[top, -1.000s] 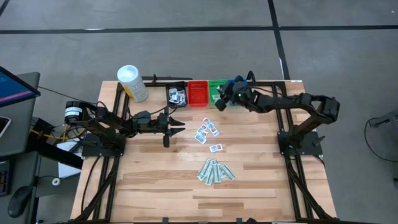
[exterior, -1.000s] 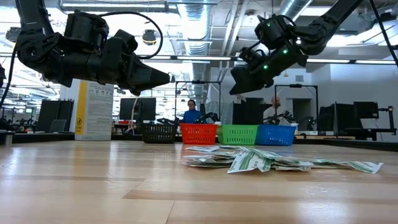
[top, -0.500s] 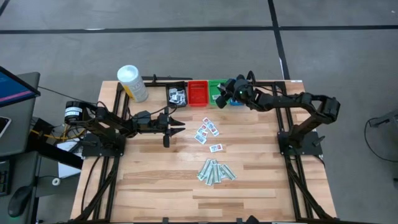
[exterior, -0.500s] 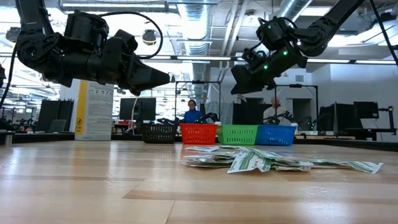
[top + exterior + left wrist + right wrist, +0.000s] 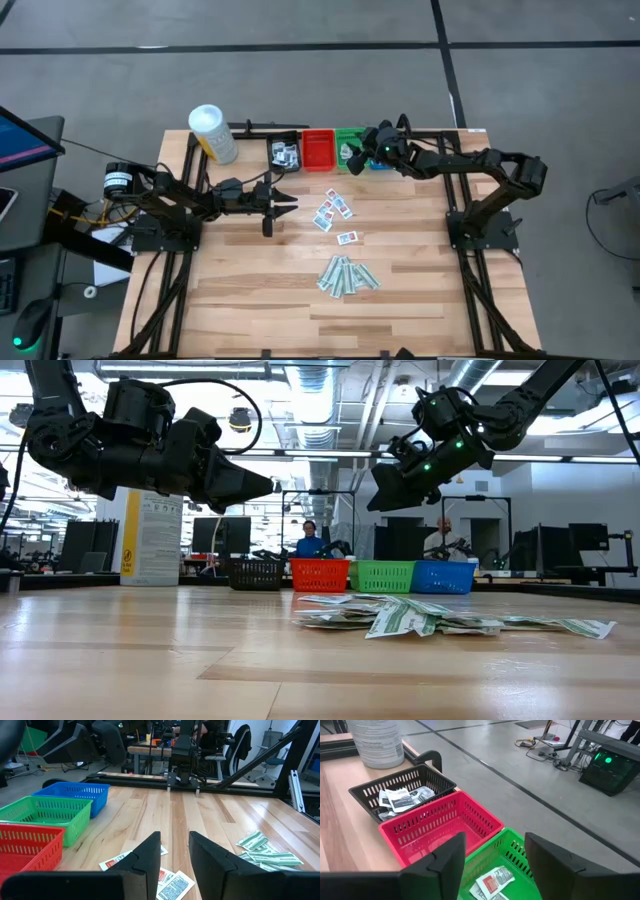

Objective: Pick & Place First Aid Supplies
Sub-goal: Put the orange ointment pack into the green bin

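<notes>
From above, a wooden table (image 5: 250, 290) carries a row of four small bins along its far edge: black (image 5: 285, 152), red (image 5: 318, 150), green (image 5: 349, 148) and blue (image 5: 381, 160), with a white canister (image 5: 212, 133) standing just left of them. The right gripper (image 5: 362, 149) hangs over the green bin, in which a white packet (image 5: 348, 152) lies, while the left gripper (image 5: 283, 205) waits above the table's left half, short of the loose packets (image 5: 333, 210) spread near the middle; a pile of pale-green strips (image 5: 347, 275) lies nearer the front edge. From table height, the left gripper (image 5: 262, 486) and right gripper (image 5: 382, 492) both hang well above the wood, the four bins stand in a line far back, and the strips (image 5: 420, 618) and packets sit in a low heap in front of them. From the left wrist, its two fingers (image 5: 145, 857) stand apart with nothing between them, red-printed packets (image 5: 172, 882) lying on the table just past them and green strips (image 5: 262, 851) off to one side. From the right wrist, its fingers (image 5: 442, 860) are spread wide and hold nothing; below them a red-printed packet (image 5: 492, 882) rests in the green bin (image 5: 512, 855), the red bin (image 5: 437, 822) beside it, and the black bin (image 5: 402, 790) holds several dark-printed packets (image 5: 400, 797).
</notes>
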Motion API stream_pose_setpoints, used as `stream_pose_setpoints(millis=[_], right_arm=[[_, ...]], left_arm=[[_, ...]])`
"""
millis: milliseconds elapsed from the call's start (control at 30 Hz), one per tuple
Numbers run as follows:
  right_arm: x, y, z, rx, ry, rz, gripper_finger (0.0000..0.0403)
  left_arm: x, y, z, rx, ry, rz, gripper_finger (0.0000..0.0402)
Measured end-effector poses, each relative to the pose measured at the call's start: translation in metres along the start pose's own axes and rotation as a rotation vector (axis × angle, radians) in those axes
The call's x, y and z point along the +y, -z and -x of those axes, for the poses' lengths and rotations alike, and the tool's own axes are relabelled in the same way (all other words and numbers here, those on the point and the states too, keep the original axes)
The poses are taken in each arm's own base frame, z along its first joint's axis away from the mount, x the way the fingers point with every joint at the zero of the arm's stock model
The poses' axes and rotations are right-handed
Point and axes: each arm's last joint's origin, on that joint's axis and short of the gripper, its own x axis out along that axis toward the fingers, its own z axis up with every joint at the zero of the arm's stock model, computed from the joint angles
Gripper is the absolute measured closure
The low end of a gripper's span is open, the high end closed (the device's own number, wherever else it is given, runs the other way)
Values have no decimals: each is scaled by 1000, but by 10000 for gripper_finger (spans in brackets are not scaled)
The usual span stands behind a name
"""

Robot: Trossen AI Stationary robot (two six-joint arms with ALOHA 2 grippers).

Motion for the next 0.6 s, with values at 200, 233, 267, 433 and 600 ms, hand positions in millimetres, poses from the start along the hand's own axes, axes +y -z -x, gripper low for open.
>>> stream_pose_setpoints(millis=[200,233,267,433,600], right_arm=[[18,0,5,-5,-80,54,197],[22,0,6,-5,-109,63,197],[27,0,8,-6,-143,70,198],[54,6,18,36,-312,116,203],[82,23,33,167,-464,266,208]], left_arm=[[0,0,0,0,0,0,300],[0,0,0,0,0,0,300],[0,0,0,0,0,0,300],[0,0,0,0,0,0,300],[0,0,0,0,0,0,300]])
